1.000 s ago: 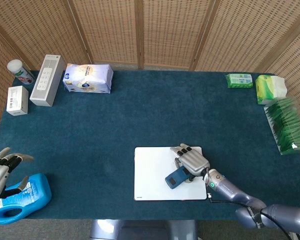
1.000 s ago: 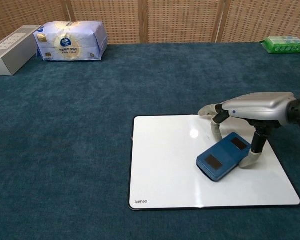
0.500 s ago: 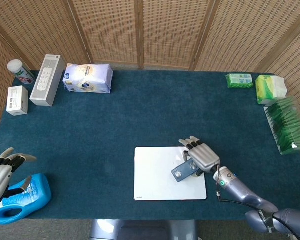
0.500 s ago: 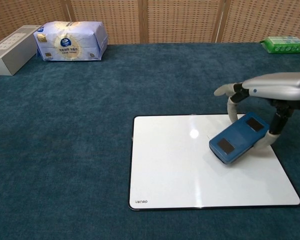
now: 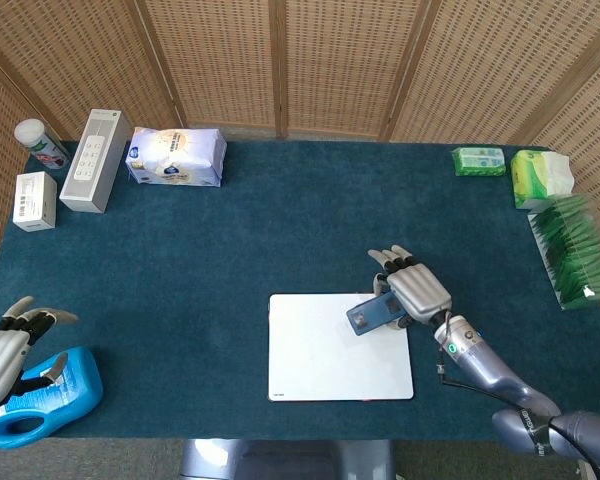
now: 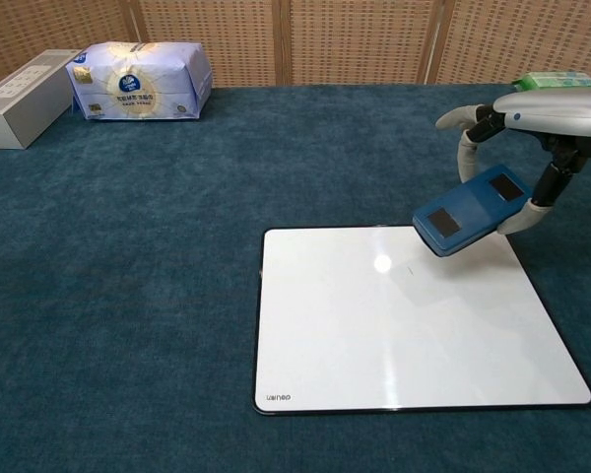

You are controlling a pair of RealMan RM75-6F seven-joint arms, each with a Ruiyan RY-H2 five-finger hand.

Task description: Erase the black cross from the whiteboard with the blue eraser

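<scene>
My right hand holds the blue eraser in the air above the far right corner of the whiteboard. The eraser hangs tilted, clear of the board. The board's white face shows only a faint short mark near its upper right; no black cross shows. My left hand is at the near left table edge, fingers apart, just above a blue detergent bottle and holding nothing.
At the back left stand a white jar, a small white box, a grey-white long box and a tissue pack. Green packets and a green rack line the right side.
My right hand has lifted the eraser off the whiteboard and carried it up and toward the far right corner. The left hand has hardly moved.
</scene>
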